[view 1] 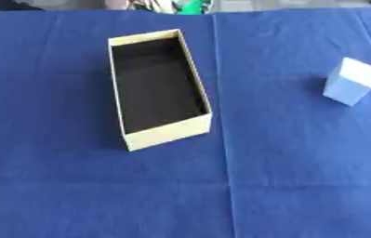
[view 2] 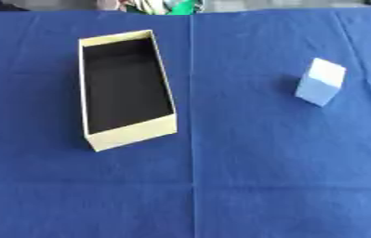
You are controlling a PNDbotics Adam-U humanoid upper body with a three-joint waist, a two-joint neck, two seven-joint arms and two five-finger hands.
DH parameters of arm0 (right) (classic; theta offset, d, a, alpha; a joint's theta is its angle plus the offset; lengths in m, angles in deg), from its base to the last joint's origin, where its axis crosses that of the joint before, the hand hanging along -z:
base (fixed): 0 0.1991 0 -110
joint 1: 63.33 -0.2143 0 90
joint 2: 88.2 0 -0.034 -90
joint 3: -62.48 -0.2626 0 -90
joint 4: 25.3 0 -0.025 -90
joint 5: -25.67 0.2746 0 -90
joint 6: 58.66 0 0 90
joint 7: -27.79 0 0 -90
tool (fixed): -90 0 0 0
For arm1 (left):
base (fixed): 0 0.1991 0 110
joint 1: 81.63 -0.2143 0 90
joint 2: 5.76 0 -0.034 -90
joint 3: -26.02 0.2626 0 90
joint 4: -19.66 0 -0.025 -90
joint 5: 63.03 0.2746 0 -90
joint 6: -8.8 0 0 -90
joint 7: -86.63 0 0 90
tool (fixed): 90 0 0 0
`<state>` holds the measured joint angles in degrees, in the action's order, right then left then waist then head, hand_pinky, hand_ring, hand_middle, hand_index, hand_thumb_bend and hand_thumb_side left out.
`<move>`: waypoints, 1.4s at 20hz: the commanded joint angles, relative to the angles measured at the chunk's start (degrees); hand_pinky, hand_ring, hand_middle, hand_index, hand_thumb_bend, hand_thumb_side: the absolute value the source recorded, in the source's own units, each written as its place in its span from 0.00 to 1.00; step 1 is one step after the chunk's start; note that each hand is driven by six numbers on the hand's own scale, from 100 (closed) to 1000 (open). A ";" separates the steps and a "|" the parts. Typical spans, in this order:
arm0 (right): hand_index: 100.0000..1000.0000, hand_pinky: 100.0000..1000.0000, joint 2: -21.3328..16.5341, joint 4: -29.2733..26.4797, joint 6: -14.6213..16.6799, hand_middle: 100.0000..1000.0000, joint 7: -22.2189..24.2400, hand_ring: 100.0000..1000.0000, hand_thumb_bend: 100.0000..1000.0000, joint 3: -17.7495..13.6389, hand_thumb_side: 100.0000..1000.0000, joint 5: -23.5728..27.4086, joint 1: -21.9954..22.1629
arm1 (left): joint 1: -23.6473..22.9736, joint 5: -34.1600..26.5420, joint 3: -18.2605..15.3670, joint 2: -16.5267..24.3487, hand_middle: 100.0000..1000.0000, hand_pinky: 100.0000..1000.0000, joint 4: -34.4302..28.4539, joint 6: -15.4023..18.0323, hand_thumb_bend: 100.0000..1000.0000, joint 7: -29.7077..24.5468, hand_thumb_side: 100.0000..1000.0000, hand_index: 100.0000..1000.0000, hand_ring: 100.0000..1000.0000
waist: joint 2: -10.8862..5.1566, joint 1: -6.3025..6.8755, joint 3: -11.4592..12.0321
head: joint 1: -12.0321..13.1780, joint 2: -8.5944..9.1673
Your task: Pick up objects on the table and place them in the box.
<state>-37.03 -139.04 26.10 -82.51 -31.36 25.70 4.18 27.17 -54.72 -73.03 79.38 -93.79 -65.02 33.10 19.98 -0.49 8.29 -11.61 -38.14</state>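
Neither hand shows clearly. At the right edge of the right eye view, level with the block, a sliver of something dark and silver intrudes; it may be part of the right arm, but it cannot be told, so whether either hand is spread, pressed together or pinching anything cannot be said.

The one loose thing is a pale block (view 2: pixel 320 82), standing tilted and well to the right of the box (view 1: pixel 166 134). The box is long and narrow, cream outside and dark within, open at the top and apparently with nothing in it. It lies slightly askew, its near end swung a little toward the block.

The step in hand looks like the first reach for the block. Done well, the right hand would probably come in from the right, close across the block's two flat sides, lift it above the box's rim before travelling left, and lower it lengthwise into the opening.

Between block and box the blue cloth (view 1: pixel 286 153) on the worktop lies bare, so the path is open. Room on the block's far side from the box is tighter.
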 commanded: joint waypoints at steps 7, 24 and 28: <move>0.88 0.73 -12.15 -0.85 -9.14 0.81 19.44 0.83 0.00 1.55 0.98 -11.61 -5.71 | 0.40 -0.27 0.34 1.60 0.59 0.41 -1.13 -0.08 0.01 -0.68 0.65 0.70 0.64 | -2.28 -0.58 -0.05 | -2.03 0.49; 0.95 0.78 -9.67 12.22 -3.24 0.91 57.04 0.91 0.27 12.11 0.87 -27.58 -23.23 | 0.41 -0.56 1.09 2.35 0.59 0.41 -1.13 -0.49 0.00 -1.86 0.66 0.70 0.64 | -2.66 -1.42 0.17 | -2.60 1.30; 0.95 0.78 -7.19 15.98 -1.50 0.91 59.62 0.91 0.26 14.21 0.85 -30.26 -26.12 | 0.38 -0.61 1.14 2.31 0.59 0.41 -1.13 -0.51 0.00 -1.95 0.66 0.70 0.64 | -2.68 -1.43 0.26 | -2.78 1.50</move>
<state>-43.59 -124.15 24.11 -23.77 -17.08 -3.36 -20.89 27.16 -55.19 -71.98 79.98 -93.79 -65.59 31.42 19.48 -1.20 8.53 -14.17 -37.16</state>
